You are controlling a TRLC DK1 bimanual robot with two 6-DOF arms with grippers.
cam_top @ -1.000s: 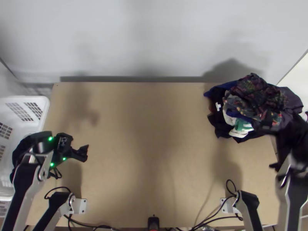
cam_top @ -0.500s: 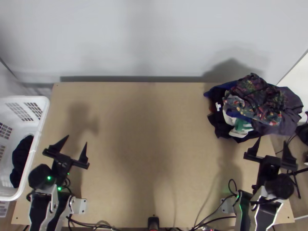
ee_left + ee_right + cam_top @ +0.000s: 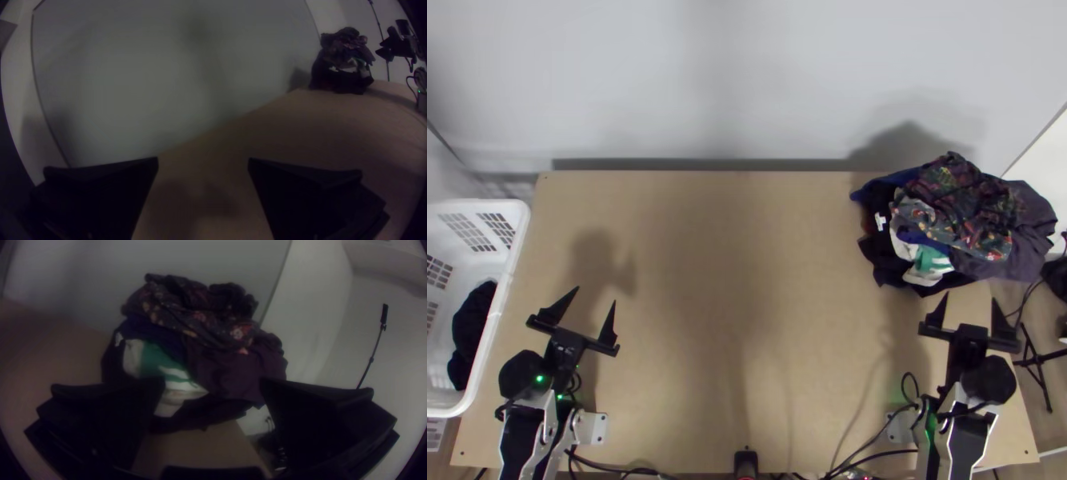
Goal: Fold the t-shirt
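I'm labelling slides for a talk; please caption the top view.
Two open grippers, left and right, near a bunched clothes pile and a white basket.

- Wooden table (image 3: 691, 240), its middle taken as the clock's centre
- White plastic basket (image 3: 522, 226), nine o'clock, beside the table
- Grey panel (image 3: 747, 80), twelve o'clock, beyond the far edge
- Small black object (image 3: 745, 462), six o'clock, at the near edge
- Black stand (image 3: 1034, 359), between three and four, legs spread
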